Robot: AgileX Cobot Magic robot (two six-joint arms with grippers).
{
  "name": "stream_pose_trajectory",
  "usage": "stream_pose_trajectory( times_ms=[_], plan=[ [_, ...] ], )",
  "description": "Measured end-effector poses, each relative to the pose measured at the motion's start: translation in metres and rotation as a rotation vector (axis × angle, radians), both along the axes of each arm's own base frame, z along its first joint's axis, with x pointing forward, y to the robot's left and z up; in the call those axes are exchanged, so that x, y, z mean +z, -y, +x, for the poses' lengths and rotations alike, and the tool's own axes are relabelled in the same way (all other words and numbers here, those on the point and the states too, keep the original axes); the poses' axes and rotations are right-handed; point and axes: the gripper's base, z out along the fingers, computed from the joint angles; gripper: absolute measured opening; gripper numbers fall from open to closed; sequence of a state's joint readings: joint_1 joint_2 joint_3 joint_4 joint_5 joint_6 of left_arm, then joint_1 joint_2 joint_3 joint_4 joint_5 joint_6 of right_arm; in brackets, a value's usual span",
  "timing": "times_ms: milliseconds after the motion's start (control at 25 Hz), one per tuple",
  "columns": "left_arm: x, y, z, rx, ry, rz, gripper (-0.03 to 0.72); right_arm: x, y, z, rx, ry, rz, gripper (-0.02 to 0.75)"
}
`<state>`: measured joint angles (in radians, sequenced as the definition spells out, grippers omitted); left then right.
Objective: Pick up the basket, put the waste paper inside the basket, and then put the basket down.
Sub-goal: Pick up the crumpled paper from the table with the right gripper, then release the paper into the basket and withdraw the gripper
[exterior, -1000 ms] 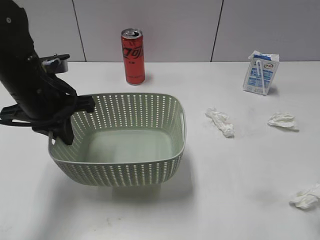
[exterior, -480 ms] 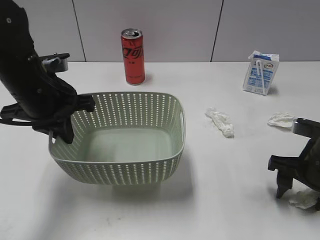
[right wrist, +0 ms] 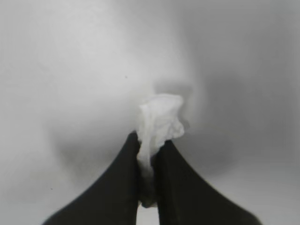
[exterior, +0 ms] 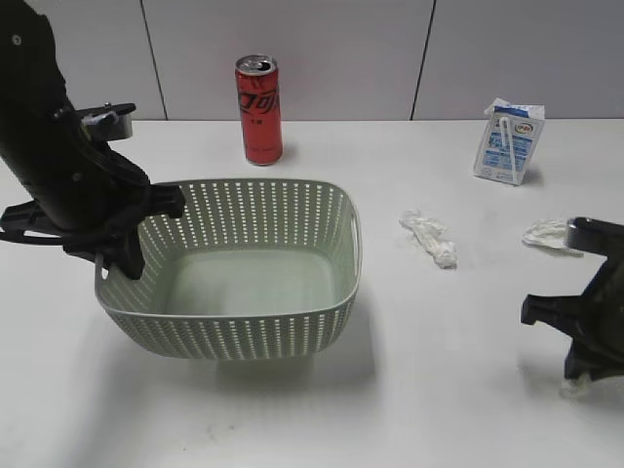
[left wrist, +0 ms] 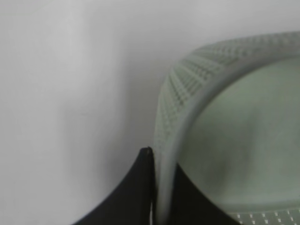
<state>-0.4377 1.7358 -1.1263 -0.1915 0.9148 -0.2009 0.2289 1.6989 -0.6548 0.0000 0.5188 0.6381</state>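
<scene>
The pale green basket is held tilted, its left side off the table. My left gripper is shut on its left rim; in the left wrist view the fingers pinch the basket wall. My right gripper is down at the front right, shut on one waste paper wad. In the right wrist view the wad sticks out from between the gripper's closed jaws. Two more waste paper wads lie on the table, one right of the basket and one further right.
A red drink can stands behind the basket near the wall. A blue-and-white carton stands at the back right. The basket is empty inside.
My right arm came into view from the right and settled over the front-right wad, now gripping it. The left arm and basket have stayed still.
</scene>
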Motion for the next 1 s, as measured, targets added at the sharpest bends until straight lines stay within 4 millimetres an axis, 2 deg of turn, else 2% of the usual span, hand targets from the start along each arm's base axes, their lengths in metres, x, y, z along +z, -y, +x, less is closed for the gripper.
stream_pose_trajectory(
  times_ms=[80,160,280,360,440,560,680,760,800,880,960,1000],
  plan=[
    [0.000,0.000,0.000,0.000,0.000,0.000,0.000,0.021,-0.012,0.002,0.103,0.079,0.024,0.045],
    [0.000,0.000,0.000,0.000,0.000,0.000,0.000,0.057,-0.036,0.011,0.249,0.223,0.087,0.045],
    [0.000,0.000,0.000,-0.001,0.000,0.001,0.000,0.121,-0.091,0.018,0.528,0.460,0.203,0.045],
    [0.000,0.000,0.000,-0.001,0.000,0.001,0.000,0.154,-0.129,0.017,0.700,0.577,0.258,0.045],
    [0.000,0.000,0.000,-0.001,0.000,0.001,0.000,0.178,-0.162,0.018,0.809,0.658,0.297,0.045],
    [0.000,0.000,0.000,-0.001,0.000,0.001,0.000,0.182,-0.201,0.024,0.897,0.678,0.328,0.044],
    [0.000,0.000,0.000,-0.001,-0.001,0.002,0.000,0.161,-0.228,0.031,0.946,0.608,0.326,0.048],
    [0.000,0.000,0.000,-0.001,-0.001,0.002,0.000,0.143,-0.238,0.033,0.984,0.521,0.314,0.095],
    [0.000,0.000,0.000,-0.001,-0.001,0.002,0.000,0.140,-0.241,0.034,1.010,0.491,0.308,0.153],
    [0.000,0.000,0.000,-0.001,0.000,0.001,0.000,0.138,-0.243,0.034,1.058,0.461,0.292,0.329],
    [0.000,0.000,0.000,-0.001,0.001,0.002,0.000,0.145,-0.242,0.036,1.088,0.455,0.266,0.513],
    [0.000,0.000,0.000,-0.001,0.001,0.002,0.000,0.150,-0.240,0.038,1.088,0.441,0.249,0.579]
  ],
)
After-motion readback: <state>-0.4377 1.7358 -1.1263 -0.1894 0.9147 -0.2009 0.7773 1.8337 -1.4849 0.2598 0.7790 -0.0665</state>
